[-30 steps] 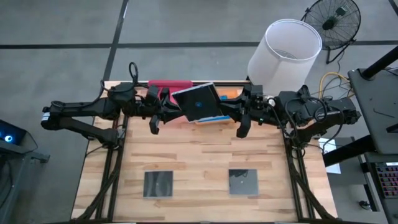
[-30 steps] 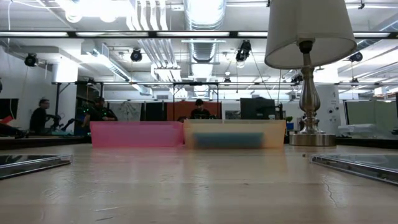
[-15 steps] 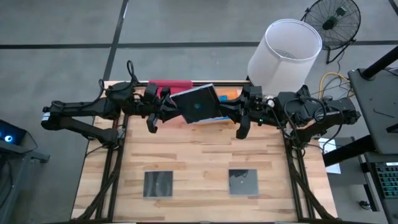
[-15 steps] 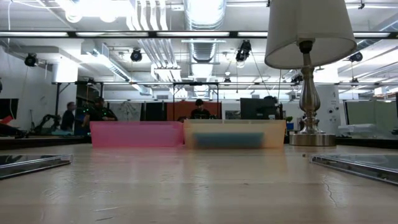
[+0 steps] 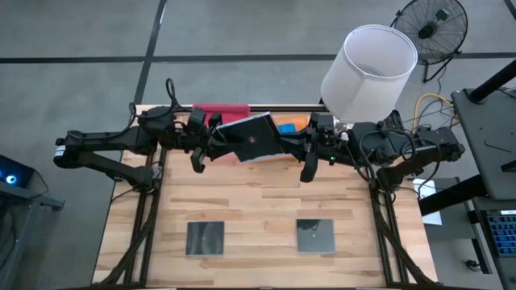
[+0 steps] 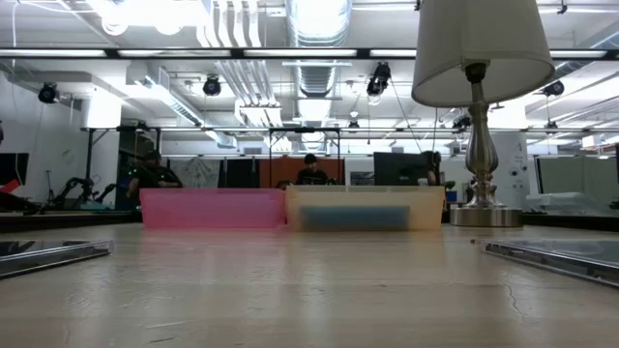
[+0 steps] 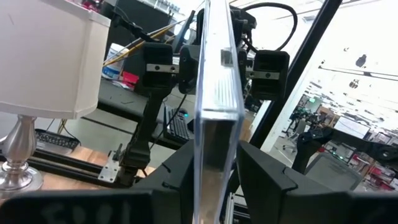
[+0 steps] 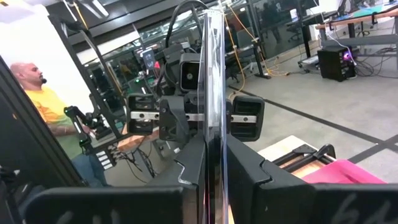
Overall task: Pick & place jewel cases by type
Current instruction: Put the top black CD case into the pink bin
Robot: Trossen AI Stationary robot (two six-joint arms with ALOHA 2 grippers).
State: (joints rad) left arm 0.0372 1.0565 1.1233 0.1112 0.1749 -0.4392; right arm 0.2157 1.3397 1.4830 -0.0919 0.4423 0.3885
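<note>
A dark glossy square jewel case (image 5: 254,138) is held in the air over the far middle of the table, above what the low view takes in. My left gripper (image 5: 228,143) is part open around the side toward the table's left. My right gripper (image 5: 284,143) is shut on the opposite side. Each wrist view shows the case edge-on (image 7: 216,74) (image 8: 213,62) between that arm's own fingers, with the other gripper behind it. Two more dark cases (image 5: 205,238) (image 5: 315,235) lie flat near the table's front. My left gripper, part open, loosely has the case's edge (image 7: 217,165) between its two fingers, one on each face, coming roughly level from the table's left. The case stands a little askew between them, tilted and clear of the table. My right gripper pinches the opposite edge (image 8: 214,152) between its two fingers, one on each face, coming level from the table's right. The case is lifted clear and runs straight out ahead of the fingers toward the left gripper.
A pink tray (image 5: 219,109) and an orange tray (image 5: 297,122) stand side by side at the far edge, below the held case. A blue case (image 5: 284,127) lies in the orange one. A lamp with a white shade (image 5: 369,68) stands at the far right.
The held case has shifted a little toward the table's left and tipped, so its top face now looks dark. My right gripper has followed it slightly toward the left.
</note>
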